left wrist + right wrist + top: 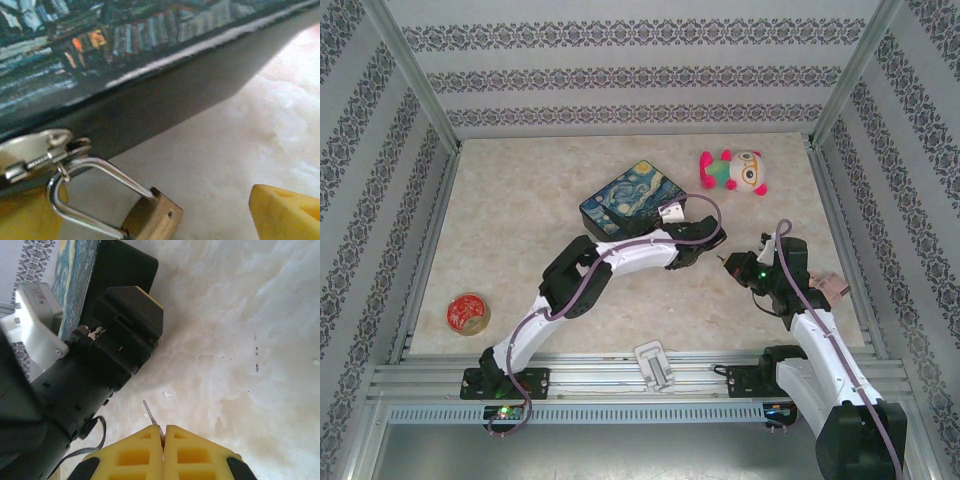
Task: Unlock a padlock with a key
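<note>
The marbled table fills the walled workspace, and both arms reach across it from the near rail. The left arm stretches diagonally to the painted tin, which lies near the middle of the far half. The right arm bends inward, stopping short of the tin's near right corner. A pink and white plush toy lies to the right of the tin and apart from it, and a red disc sits alone near the left edge. The left gripper is at the tin's near right corner with its jaws spread wide. In the left wrist view its yellow fingers sit at either lower corner, and the right-hand finger is clear of everything. The padlock hangs between those fingers, just below the tin's dark side wall. Its brass body is at the bottom edge, and its silvery shackle is threaded through the tin's metal latch. The right gripper hovers over bare table near the left gripper's black body. Its yellow pads are pressed together on the key, whose thin blade sticks out from between them, pointing toward the tin and well apart from the padlock.
</note>
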{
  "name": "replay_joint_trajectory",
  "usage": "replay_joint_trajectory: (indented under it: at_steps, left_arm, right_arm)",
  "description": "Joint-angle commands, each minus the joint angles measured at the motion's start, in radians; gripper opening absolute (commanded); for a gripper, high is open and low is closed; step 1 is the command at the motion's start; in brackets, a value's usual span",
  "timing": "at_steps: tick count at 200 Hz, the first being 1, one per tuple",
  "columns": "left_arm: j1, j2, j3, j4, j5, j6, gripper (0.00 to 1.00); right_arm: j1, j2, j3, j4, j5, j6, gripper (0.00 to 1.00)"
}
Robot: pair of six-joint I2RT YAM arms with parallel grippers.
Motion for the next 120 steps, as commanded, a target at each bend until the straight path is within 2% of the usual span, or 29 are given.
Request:
replay_joint_trajectory:
  at_steps: [1,16,41,87,120]
  left_arm:
    - [0.029,0.051,0.078,-0.171,-0.046,-0.066,0.87]
    - [0.040,0.064,0.110,-0.235,-0.062,-0.096,0.80]
    - [0.045,0.042,0.085,-0.272,-0.086,-0.128,0.79]
    - [0.045,-0.064,-0.085,-0.214,-0.057,-0.151,0.72]
    - [0.045,-0.129,-0.160,-0.144,-0.006,-0.094,0.69]
  right_arm:
    - [-0.014,0.006,-0.005,0.034,-0.004,0.015,0.00]
    - [-0.014,0.010,-0.005,0.038,-0.006,0.016,0.00]
    - [-0.014,0.023,-0.008,0.050,-0.008,0.017,0.00]
    - [-0.014,0.048,-0.010,0.081,-0.012,0.031,0.00]
    - [-0.015,0.059,-0.002,0.087,-0.013,0.032,0.00]
